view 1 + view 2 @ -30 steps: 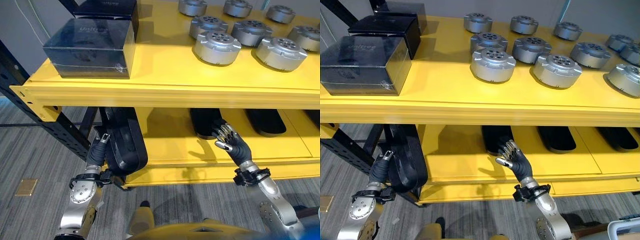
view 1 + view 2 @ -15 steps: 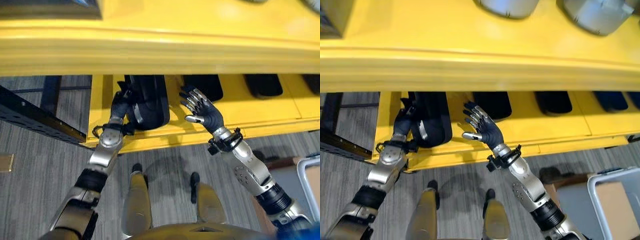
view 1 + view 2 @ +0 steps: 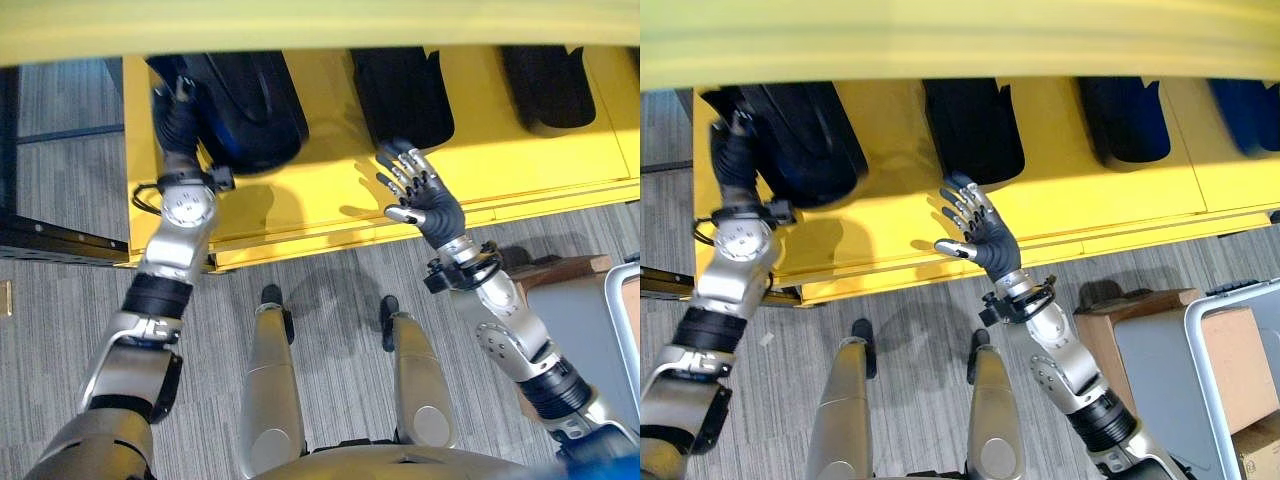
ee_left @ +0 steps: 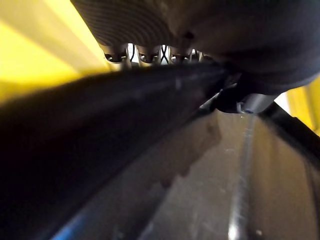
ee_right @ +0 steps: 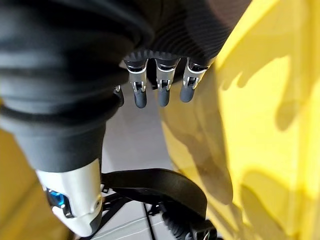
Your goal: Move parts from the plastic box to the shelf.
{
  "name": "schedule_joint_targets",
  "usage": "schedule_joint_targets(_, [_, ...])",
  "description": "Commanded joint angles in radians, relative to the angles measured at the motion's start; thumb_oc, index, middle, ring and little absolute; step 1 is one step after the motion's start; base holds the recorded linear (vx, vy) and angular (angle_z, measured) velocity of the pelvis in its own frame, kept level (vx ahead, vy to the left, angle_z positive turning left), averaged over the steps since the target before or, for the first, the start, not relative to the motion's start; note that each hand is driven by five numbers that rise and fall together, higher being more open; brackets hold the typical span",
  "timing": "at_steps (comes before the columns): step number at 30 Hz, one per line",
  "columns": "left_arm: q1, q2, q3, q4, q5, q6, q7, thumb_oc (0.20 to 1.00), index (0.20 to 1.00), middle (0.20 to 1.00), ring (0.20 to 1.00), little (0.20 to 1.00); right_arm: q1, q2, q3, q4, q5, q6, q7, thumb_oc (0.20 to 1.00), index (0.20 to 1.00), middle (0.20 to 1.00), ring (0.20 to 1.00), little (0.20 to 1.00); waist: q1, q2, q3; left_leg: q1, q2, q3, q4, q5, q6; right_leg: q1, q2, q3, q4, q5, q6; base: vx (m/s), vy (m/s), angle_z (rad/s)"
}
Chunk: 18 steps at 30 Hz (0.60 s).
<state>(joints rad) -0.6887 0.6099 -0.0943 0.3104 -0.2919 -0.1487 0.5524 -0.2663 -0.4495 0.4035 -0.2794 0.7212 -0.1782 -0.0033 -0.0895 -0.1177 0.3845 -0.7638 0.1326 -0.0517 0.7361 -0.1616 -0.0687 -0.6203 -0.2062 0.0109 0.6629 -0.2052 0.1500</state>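
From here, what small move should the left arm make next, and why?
Probably a short push inward and down, then let go. The left hand is against the black part at the end of the lower yellow shelf, and still holds the part above the shelf, beside other black parts. The right hand hovers open over the shelf edge, holding nothing.

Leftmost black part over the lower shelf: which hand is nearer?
Left. The left hand is against the leftmost black part, at its left edge. The right hand hovers open, apart from it, by the next black part.
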Motion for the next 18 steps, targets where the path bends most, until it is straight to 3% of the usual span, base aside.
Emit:
schedule_joint_targets(1, [-0.043, 0.012, -0.007, 0.05, 0.04, -0.101, 0.051, 0.2, 0.2, 0.2, 0.2, 0.2, 0.038, 0.024, -0.01, -0.041, 0.082, -0.095, 0.053, 1.0, 1.0, 1.0, 1.0, 1.0, -0.005, 0.026, -0.148, -0.042, 0.003, -0.015, -0.007, 0.003, 0.026, -0.073, 0.016, -0.048, -0.062, 0.102, -0.072, 0.0, 0.0, 0.0])
schedule_joint_targets(5, [-0.073, 0.038, 0.002, 0.093, 0.043, -0.097, 0.072, 0.2, 0.2, 0.2, 0.2, 0.2, 0.049, 0.02, 0.0, -0.067, 0.103, -0.097, 0.077, 1.0, 1.0, 1.0, 1.0, 1.0, -0.011, 0.03, -0.169, -0.085, 0.005, -0.022, 0.029, -0.009, 0.029, -0.119, 0.018, -0.042, -0.024, 0.093, -0.073, -0.01, 0.007, -0.02])
schedule_joint_targets(7, [-0.122, 0.07, -0.021, 0.144, 0.053, -0.08, 0.074, 0.2, 0.2, 0.2, 0.2, 0.2, 0.062, 0.009, 0.007, -0.083, 0.127, -0.095, 0.094, 1.0, 1.0, 1.0, 1.0, 1.0, -0.015, 0.037, -0.189, -0.12, 0.008, -0.034, 0.081, -0.051, 0.031, -0.157, 0.017, -0.041, 0.037, 0.051, -0.068, 0.07, 0.002, -0.02])
schedule_joint_targets(10, [-0.186, 0.092, -0.056, 0.214, 0.04, -0.066, 0.062, 0.2, 0.2, 0.2, 0.2, 0.2, 0.091, -0.003, 0.002, -0.106, 0.151, -0.089, 0.114, 1.0, 1.0, 1.0, 1.0, 1.0, -0.022, 0.044, -0.209, -0.185, 0.0, -0.047, 0.134, -0.067, 0.035, -0.216, 0.01, -0.044, 0.101, 0.027, -0.072, 0.01, 0.008, 0.1])
schedule_joint_targets(18, [-0.251, 0.104, -0.091, 0.32, -0.029, -0.053, 0.034, 0.2, 0.2, 0.2, 0.2, 0.2, 0.128, -0.02, 0.01, -0.121, 0.189, -0.079, 0.131, 1.0, 1.0, 1.0, 1.0, 1.0, -0.026, 0.048, -0.23, -0.265, -0.005, -0.059, 0.186, -0.075, 0.038, -0.296, -0.002, -0.044, 0.168, 0.01, -0.077, -0.01, 0.004, 0.04])
